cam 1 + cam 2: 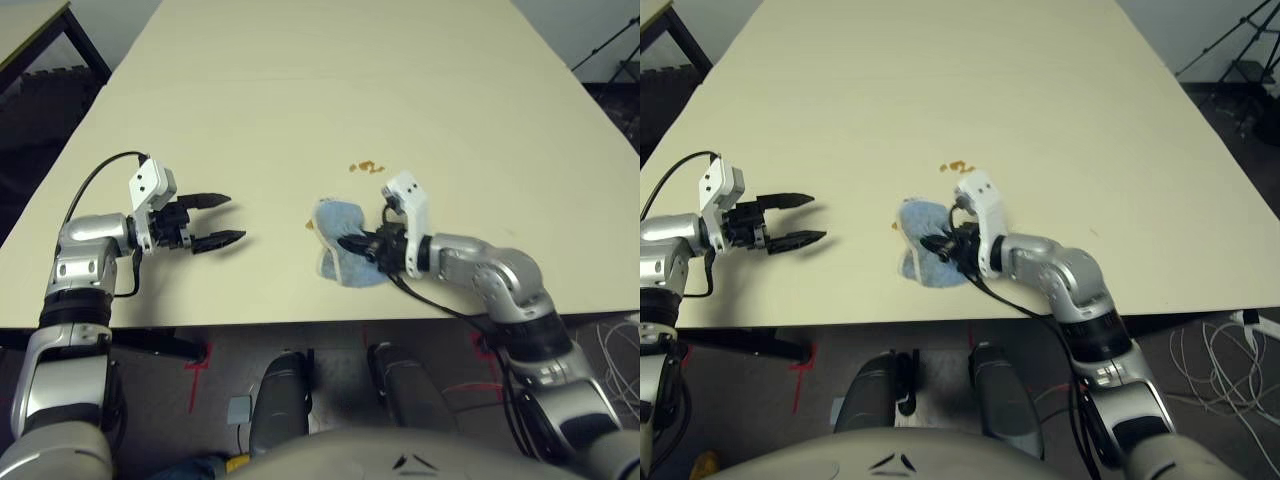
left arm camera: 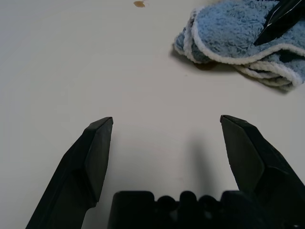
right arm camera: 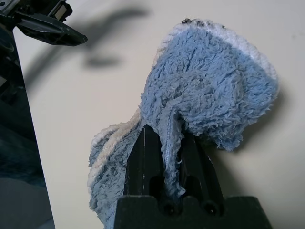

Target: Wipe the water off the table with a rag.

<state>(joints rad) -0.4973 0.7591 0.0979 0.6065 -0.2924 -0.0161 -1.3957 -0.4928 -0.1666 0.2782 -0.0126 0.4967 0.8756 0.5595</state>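
The light blue rag (image 1: pixel 340 232) with a cream edge lies bunched on the table (image 1: pixel 330 90) near its front edge. My right gripper (image 1: pixel 352 243) is shut on the rag (image 3: pixel 209 90), a fold of it pinched between the two black fingers (image 3: pixel 143 157). Small amber-brown splotches of water (image 1: pixel 366 167) lie just beyond the rag, and one more spot (image 1: pixel 309 225) sits at its left edge. My left gripper (image 1: pixel 228 219) hovers open over bare table to the left of the rag, its fingertips (image 2: pixel 97 138) wide apart, pointing toward the cloth (image 2: pixel 238 38).
A smaller beige table with a black frame (image 1: pixel 40 30) stands at the far left corner. A dark tripod (image 1: pixel 1240 50) and loose cables (image 1: pixel 1230 350) are on the floor to the right. The table's front edge (image 1: pixel 300 322) runs just below both grippers.
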